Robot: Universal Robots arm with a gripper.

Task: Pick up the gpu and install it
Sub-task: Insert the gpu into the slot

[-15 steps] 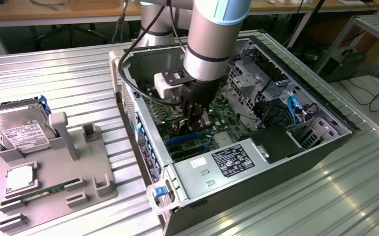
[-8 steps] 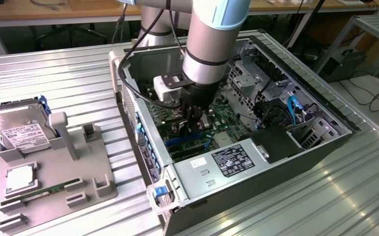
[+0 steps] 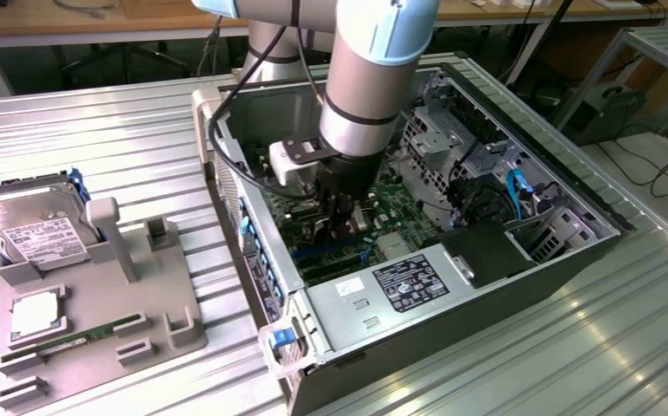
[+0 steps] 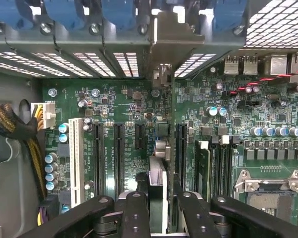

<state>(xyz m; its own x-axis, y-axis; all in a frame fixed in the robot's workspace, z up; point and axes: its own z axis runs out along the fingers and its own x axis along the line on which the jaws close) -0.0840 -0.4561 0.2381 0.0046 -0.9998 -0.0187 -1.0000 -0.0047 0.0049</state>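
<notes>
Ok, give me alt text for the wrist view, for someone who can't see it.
The gripper holds the gpu edge-on above a green motherboard inside an open computer case, in line with the black expansion slots. Its silver bracket meets the rear slot openings.

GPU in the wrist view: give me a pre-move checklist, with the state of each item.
1. Grip: the gripper has its fingers on either side of the gpu, a thin green circuit card seen edge-on: ok.
2. Card is inside the open black computer case, over the green motherboard: ok.
3. Card's silver metal end bracket sits at the case's rear slot openings: ok.
4. Card edge fully seated in its slot: cannot tell.
5. Neighbouring long black expansion slot is free of cards: ok.
6. Black braided cable bundle lies apart from the card: ok.
</notes>
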